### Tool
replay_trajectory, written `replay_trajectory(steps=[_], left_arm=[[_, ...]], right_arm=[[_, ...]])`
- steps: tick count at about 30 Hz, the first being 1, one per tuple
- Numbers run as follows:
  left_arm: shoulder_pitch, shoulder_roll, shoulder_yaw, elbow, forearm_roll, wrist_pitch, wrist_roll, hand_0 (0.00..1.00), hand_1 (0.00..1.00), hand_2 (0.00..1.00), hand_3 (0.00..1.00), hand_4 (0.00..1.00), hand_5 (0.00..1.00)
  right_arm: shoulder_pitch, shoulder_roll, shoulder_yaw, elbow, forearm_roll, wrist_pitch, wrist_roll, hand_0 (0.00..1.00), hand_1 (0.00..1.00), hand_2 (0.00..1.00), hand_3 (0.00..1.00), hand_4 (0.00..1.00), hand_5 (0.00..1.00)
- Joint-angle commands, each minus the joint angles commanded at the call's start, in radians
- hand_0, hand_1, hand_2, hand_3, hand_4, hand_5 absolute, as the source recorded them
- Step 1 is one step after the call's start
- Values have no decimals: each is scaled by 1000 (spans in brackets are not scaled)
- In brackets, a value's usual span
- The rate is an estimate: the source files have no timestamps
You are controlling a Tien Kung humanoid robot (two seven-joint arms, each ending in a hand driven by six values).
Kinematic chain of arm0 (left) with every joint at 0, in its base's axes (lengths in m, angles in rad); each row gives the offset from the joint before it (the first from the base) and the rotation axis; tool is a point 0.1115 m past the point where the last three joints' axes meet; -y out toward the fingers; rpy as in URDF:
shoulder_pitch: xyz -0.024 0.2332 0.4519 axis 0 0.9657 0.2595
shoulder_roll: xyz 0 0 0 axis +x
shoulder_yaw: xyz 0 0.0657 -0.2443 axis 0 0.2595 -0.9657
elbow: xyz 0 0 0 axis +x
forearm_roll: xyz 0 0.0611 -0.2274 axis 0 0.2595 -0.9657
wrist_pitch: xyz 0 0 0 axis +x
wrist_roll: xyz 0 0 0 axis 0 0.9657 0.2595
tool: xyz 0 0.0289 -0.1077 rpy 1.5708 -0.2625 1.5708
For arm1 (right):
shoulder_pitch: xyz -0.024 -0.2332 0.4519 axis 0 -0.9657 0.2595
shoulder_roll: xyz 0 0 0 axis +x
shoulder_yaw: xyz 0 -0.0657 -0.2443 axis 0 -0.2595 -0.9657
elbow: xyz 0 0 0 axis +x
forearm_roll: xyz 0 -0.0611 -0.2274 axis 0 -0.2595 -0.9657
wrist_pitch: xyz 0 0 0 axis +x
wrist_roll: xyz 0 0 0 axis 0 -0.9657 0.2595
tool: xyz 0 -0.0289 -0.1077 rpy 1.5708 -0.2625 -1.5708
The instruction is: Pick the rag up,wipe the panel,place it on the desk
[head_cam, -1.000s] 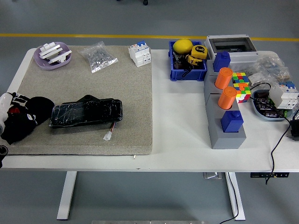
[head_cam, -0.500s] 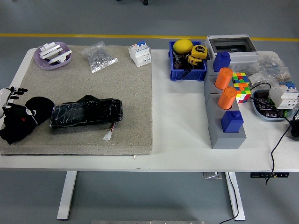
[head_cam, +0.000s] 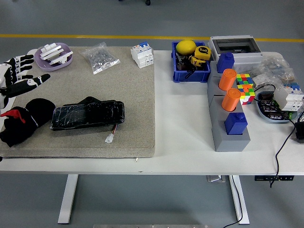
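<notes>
A black rag (head_cam: 27,121) with a red patch lies crumpled on the grey mat (head_cam: 128,95), near its left edge. Its right end touches the black glossy panel (head_cam: 88,114), which lies flat on the mat with a white plug on a short wire at its front. My left hand (head_cam: 18,76) hovers above and behind the rag, at the picture's left edge. Its black-and-white fingers are spread and hold nothing.
A lilac dish (head_cam: 53,56) of white parts, a bag of screws (head_cam: 100,57) and a white breaker (head_cam: 142,55) sit along the mat's far edge. To the right stand a blue bin (head_cam: 191,61), a grey block with orange cylinders (head_cam: 228,109) and a colour cube (head_cam: 244,88).
My left hand has come off the rag, risen and moved toward the far side, its fingers still spread. The rag stays on the mat beside the panel.
</notes>
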Motion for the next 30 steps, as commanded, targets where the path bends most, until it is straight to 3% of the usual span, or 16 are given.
replay_trajectory(steps=[1,2,6,8,16,30], left_arm=[[-1,-24,-6,16,-46,5,-33,648,775,753,761,998,402],[-1,-45,-13,30,-85,6,-63,622,724,699,654,998,396],[-4,-111,-39,87,-251,-9,-144,622,724,699,654,998,396],[-5,-126,-43,106,-323,-21,-156,617,712,674,623,989,399],[2,-125,-38,124,-407,-61,-167,598,702,644,610,966,383],[-3,-114,-20,146,-430,-58,-184,589,695,630,605,961,377]], right_arm=[[1,1,-1,0,-1,0,0,716,261,630,628,998,582],[2,2,1,0,-3,0,0,716,261,630,628,998,582],[2,6,1,0,-3,0,-1,716,261,630,628,998,582],[0,7,-5,0,1,0,-1,716,262,630,628,998,582],[1,6,-18,0,8,0,-1,716,262,629,628,998,582],[4,18,-17,0,11,-1,1,717,261,630,628,998,583]])
